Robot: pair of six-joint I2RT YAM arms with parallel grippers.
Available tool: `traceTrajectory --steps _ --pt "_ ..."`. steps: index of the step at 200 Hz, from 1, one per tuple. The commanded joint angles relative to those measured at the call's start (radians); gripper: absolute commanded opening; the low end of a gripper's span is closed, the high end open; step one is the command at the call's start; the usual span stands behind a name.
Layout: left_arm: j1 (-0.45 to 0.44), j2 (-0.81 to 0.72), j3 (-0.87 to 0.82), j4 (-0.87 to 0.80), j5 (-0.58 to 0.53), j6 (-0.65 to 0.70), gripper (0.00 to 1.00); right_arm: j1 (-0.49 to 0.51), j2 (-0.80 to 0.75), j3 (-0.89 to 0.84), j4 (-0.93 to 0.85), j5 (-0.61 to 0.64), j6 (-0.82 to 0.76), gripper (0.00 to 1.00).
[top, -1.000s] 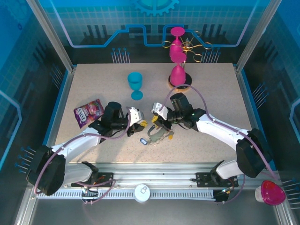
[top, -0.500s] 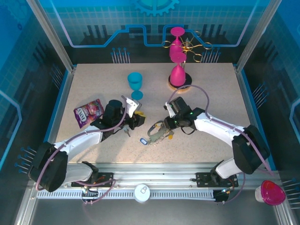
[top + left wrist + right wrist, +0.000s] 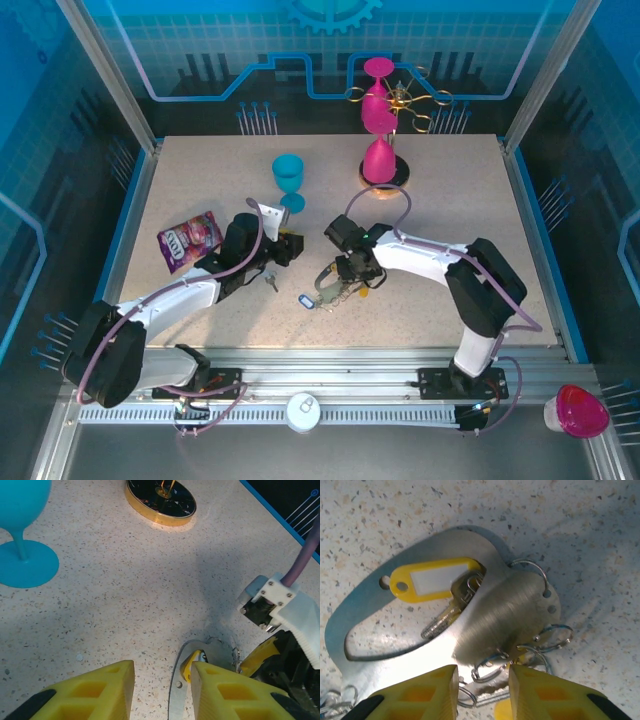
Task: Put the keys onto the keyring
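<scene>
left fingers (image 3: 95,690): released, with a clear gap between them. Nothing is grasped; bare surface (image 3: 450,200) and the near edge of the keyring are seen in the gap.
right fingers (image 3: 547,692): released and held low over the keyring, pointing down at it. Thin rings lie in the gap, and no pinch on them can be seen.
keyring (image 3: 512,610): laid flat on the surface, front of centre, between the two arms. A grey metal oval loop is seen, with several thin rings (image 3: 555,632) hooked along its broad end.
keys (image 3: 445,620): one silvery key is seen inside the opening of the loop, joined to a yellow tag (image 3: 435,578). Whether it is threaded onto the keyring cannot be told. A blue tag (image 3: 305,300) lies on the surface just left of the keyring, apart from it. A small bare key (image 3: 270,283) lies beside the left arm.
goblet (image 3: 288,180): stood upright behind the left fingers, well apart from the keyring.
packet (image 3: 188,238): laid flat at the left of the surface, beside the left arm.
stand (image 3: 380,150): placed at the back of the surface on a round gold-rimmed base, with pink pieces stacked on it.
</scene>
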Motion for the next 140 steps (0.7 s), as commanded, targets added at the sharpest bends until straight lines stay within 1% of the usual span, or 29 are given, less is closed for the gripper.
traceTrajectory --steps 1,57,87,140 --pt "-0.006 -0.033 0.007 0.025 -0.033 -0.017 0.35 0.032 0.051 0.063 -0.101 0.079 0.059 0.32" --pt "-0.006 -0.05 -0.016 0.045 -0.04 -0.013 0.35 0.06 0.143 0.142 -0.178 0.121 0.083 0.28" --pt "-0.005 -0.058 -0.02 0.047 -0.046 -0.009 0.35 0.07 0.17 0.175 -0.232 0.165 0.093 0.23" --pt "-0.006 -0.056 -0.022 0.057 -0.048 -0.01 0.34 0.077 0.173 0.182 -0.257 0.184 0.095 0.14"
